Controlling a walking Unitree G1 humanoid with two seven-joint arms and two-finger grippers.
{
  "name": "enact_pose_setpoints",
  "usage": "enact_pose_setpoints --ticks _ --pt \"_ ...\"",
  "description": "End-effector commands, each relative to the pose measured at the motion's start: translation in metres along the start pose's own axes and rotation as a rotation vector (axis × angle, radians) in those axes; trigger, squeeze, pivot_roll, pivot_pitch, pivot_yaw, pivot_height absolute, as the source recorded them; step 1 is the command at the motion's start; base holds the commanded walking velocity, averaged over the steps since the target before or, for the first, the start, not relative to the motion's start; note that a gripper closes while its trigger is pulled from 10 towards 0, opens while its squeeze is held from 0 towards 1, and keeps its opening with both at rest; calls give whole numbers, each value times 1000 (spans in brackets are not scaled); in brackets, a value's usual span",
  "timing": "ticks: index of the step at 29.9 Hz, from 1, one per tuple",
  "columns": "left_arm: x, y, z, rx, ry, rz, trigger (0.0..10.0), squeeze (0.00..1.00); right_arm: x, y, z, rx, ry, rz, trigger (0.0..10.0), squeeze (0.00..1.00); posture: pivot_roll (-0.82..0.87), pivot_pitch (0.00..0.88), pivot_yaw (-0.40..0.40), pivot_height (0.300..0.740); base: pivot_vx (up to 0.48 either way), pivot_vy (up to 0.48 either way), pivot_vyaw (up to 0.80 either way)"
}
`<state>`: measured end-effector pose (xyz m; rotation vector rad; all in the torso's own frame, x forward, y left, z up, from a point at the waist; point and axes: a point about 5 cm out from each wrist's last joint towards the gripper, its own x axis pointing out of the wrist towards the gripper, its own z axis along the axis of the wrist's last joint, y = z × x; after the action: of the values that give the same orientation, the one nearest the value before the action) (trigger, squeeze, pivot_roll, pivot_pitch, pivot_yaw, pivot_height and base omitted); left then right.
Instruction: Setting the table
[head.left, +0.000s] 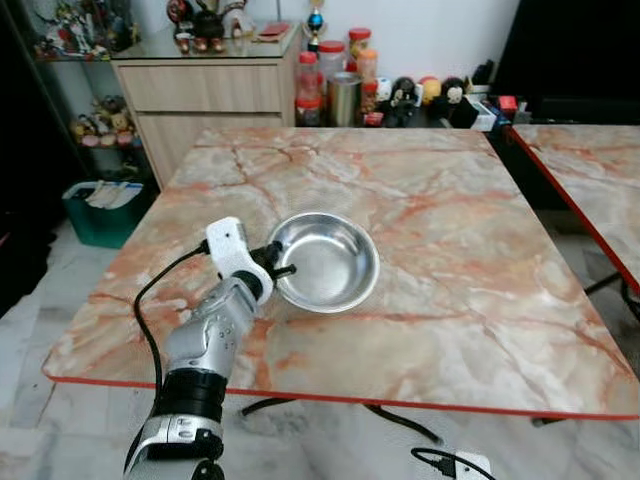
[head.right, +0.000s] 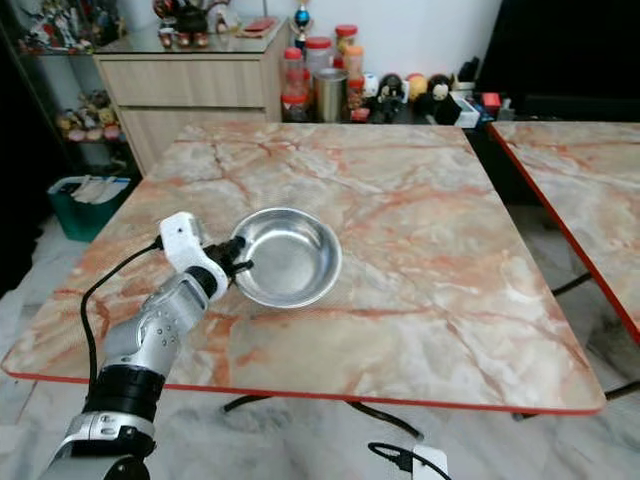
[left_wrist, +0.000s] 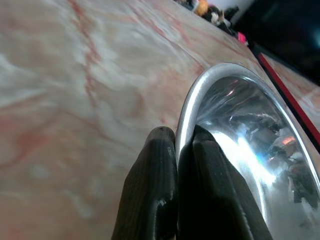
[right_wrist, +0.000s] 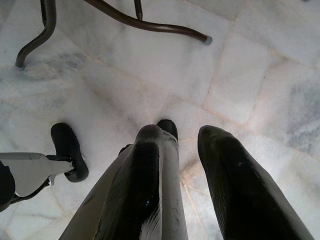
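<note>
The left gripper (head.left: 283, 268) has its jaws pinched on the left rim of a steel bowl (head.left: 325, 262), one finger inside and one outside, as the left wrist view shows close up. The bowl sits on the marble surface (head.left: 480, 260), toward the near left part of it. The step in hand looks like placing the bowl for a table setting: it is about to be shifted. The next move likely calls for keeping the grip and sliding the bowl without tipping it, since a grip on one edge can lever it up.

The right gripper (right_wrist: 187, 150) hangs idle over the tiled floor (right_wrist: 250, 70), jaws slightly apart and holding nothing.

Jars and small figures (head.left: 345, 85) stand beyond the far edge, well apart from the bowl, beside a wooden cabinet (head.left: 205, 95). A second table (head.left: 590, 170) stands to the right. Nothing on the surface crowds the bowl.
</note>
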<state>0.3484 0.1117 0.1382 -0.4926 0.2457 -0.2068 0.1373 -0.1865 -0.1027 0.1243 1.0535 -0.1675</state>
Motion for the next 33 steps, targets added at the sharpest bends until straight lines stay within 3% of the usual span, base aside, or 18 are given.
enact_pose_setpoints --ticks 1,5,15,27,33 --pt "-3 3 0 -27 14 26 10000 0 0 1 2 8 -2 -2 10000 0 -42 35 17 740 0 0 0" --pt "-8 7 -12 -67 114 62 10000 0 1 1 3 4 0 2 10000 0 -40 36 15 740 0 0 0" --pt "-14 6 -26 -139 193 58 10000 0 1 2 2 -2 5 6 10000 0 -34 43 11 740 0 0 0" --pt "-1 -21 -29 -226 144 -20 10000 0 0 2 1 -3 7 6 10000 0 -42 42 13 740 0 0 0" --pt "7 -35 -31 -212 133 -55 10000 0 1 3 2 -1 4 7 10000 0 -51 39 14 740 0 0 0"
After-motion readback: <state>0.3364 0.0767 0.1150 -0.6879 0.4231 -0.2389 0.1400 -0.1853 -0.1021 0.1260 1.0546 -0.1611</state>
